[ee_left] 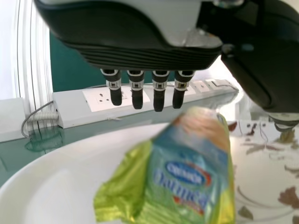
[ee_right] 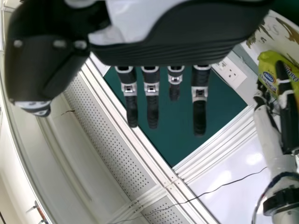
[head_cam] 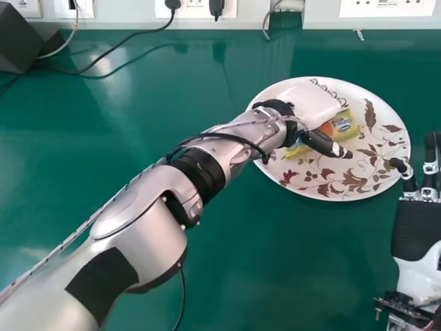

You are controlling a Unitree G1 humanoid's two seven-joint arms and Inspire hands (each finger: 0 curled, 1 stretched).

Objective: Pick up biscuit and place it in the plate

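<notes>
A green table (head_cam: 48, 172) spreads beneath the scene, its near side running out of the head view. The robot's left arm (head_cam: 141, 234) crosses it from the lower left, blocking part of the tabletop. Along the back, a white socket strip (head_cam: 389, 8) is cut off by the upper edge. A round white plate (head_cam: 400, 138), patterned with brown leaves, sits near the right side of the table, partly covered by the left hand (head_cam: 310, 103). That hand is open, its fingers straight in its wrist view and its thumb (head_cam: 325, 144) stretched beside the packet; whether they touch it is hard to tell. The right hand (head_cam: 419, 231), cropped by the head view's right edge, is open too, fingers extended, just beside the plate. At the upper left, a dark box (head_cam: 19, 41) is sliced by the frame. The yellow-green biscuit packet (head_cam: 344, 127) is over the plate, its middle hidden under the left hand; whether its underside meets the plate cannot be told. A black cable (head_cam: 103, 55) curves behind, and 2 black plugs (head_cam: 216, 8) are cropped at the top.
</notes>
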